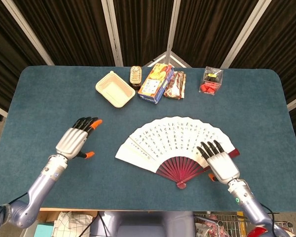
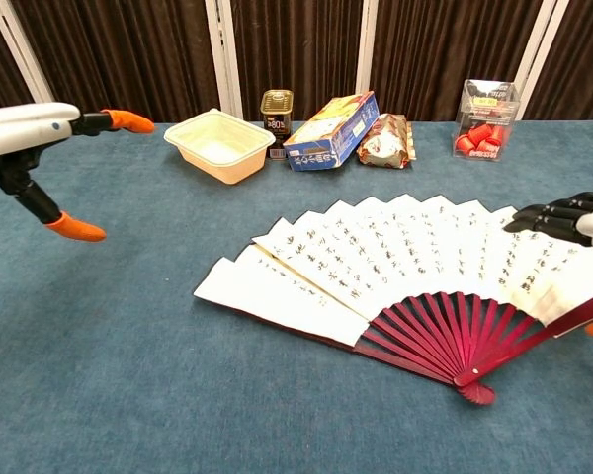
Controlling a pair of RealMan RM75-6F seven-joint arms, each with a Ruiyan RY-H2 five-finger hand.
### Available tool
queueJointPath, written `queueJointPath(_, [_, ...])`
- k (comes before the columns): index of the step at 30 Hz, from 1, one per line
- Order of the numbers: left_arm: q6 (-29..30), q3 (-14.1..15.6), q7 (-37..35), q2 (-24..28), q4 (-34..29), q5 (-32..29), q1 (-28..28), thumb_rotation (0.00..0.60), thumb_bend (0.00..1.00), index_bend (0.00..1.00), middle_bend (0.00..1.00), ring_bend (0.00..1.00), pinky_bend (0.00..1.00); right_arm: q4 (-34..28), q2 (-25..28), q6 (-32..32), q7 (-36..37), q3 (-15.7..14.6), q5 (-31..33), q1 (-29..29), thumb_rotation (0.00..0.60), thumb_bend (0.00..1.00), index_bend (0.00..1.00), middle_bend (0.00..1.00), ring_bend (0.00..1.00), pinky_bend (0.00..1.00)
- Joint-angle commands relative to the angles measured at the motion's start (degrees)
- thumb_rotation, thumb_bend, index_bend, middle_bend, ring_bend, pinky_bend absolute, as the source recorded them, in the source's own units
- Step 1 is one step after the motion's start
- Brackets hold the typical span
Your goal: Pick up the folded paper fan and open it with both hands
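Orange-tipped fingers [image 1: 91, 123] of the left hand [image 1: 73, 140] were spread, empty, at left; the right hand [image 1: 219, 163] lay flat, released, over the paper fan [image 1: 175, 140], fully spread mid-table. I judged a careless withdrawal could snag and tear a pleat.

fan [image 1: 175, 143] on table [image 1: 44, 98], between hands

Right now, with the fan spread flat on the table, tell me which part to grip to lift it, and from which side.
Grip the paper fan at the red ribs near the pivot, coming from the near table edge. All ribs converge there into one rigid point, while the paper leaf is thin and lies flat. The right hand is closest, its fingers spread over the fan's right end; the left hand hangs open, well clear.
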Motion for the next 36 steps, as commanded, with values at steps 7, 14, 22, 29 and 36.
queueJointPath(7, [4.93, 3.25, -1.88, 5.1, -0.54, 4.74, 4.73, 0.6, 0.09, 0.01, 0.0, 0.0, 0.02, -0.95, 2.72, 1.68, -3.47, -0.64, 1.7, -1.65, 0.6, 0.23, 0.0, 0.0, 0.0, 0.0])
queueJointPath(14, [12.57, 5.53, -5.36, 9.4, -2.67, 8.1, 10.87, 0.6, 0.08, 0.0, 0.0, 0.0, 0.0, -2.43, 4.93, 11.49, 3.58, 0.23, -0.78, -7.0, 0.6, 0.23, 0.0, 0.0, 0.0, 0.0])
queueJointPath(22, [24.86, 9.71, -6.46, 12.88, -2.75, 14.57, 20.0, 0.6, 0.05, 0.0, 0.0, 0.0, 0.0, -2.82, 6.3, 26.22, 12.2, -0.29, -3.72, -16.49, 0.6, 0.23, 0.0, 0.0, 0.0, 0.0])
queueJointPath(29, [33.48, 11.81, -10.16, 12.55, 3.68, 17.31, 27.1, 0.6, 0.03, 0.0, 0.0, 0.0, 0.0, 0.14, 7.08, 36.08, 15.64, -0.63, -8.3, -21.91, 0.6, 0.23, 0.0, 0.0, 0.0, 0.0])
queueJointPath(36, [34.28, 11.03, -14.99, 12.15, 8.66, 15.83, 29.58, 0.6, 0.03, 0.0, 0.0, 0.0, 0.0, 1.49, 5.62, 39.36, 18.29, 1.95, -6.56, -24.2, 0.6, 0.23, 0.0, 0.0, 0.0, 0.0])
